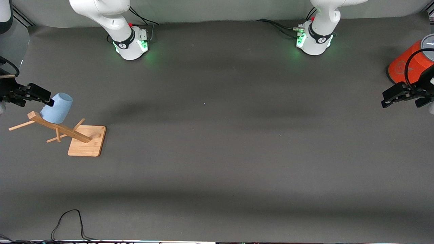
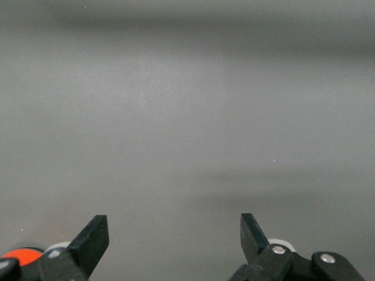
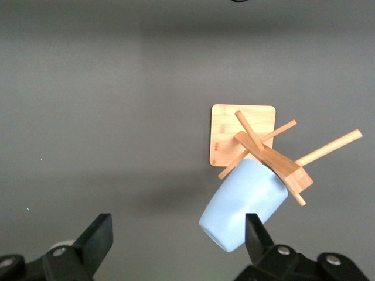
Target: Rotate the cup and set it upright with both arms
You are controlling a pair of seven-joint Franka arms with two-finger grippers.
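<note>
The dark grey matte desk (image 1: 217,162) was bare over almost its whole middle and along the edge nearest the front camera, so there was wide open room between the two ends. A thin black cable (image 1: 69,222) lay looped at that near edge, toward the right arm's corner. A grey wall ran along the edge where the two green-lit bases stood.

The small light-blue plastic cup (image 1: 57,108) (image 3: 245,205) hung on a peg of the wooden mug rack (image 1: 57,130) (image 3: 266,155), close to the right arm's end of the desk. The cup was tilted, with its narrower base pointing up and toward the bases and its open mouth low against the rack's slanted post. The rack stood on a square bamboo base plate (image 1: 86,145) (image 3: 234,132), which lay nearer to the front camera than the cup.

The right gripper (image 1: 44,96) (image 3: 179,240) hung at the right arm's edge of the desk, just beside the cup. Its jaws were released and wide apart; in the right wrist view one finger (image 3: 258,234) overlapped the cup's side, but I cannot tell if it touched.

The left gripper (image 1: 395,96) (image 2: 174,237) waited at the left arm's edge, its jaws released over bare desk. Just beside it stood a large orange cylinder with a grey lid (image 1: 408,64) in the corner by the left arm's base.
</note>
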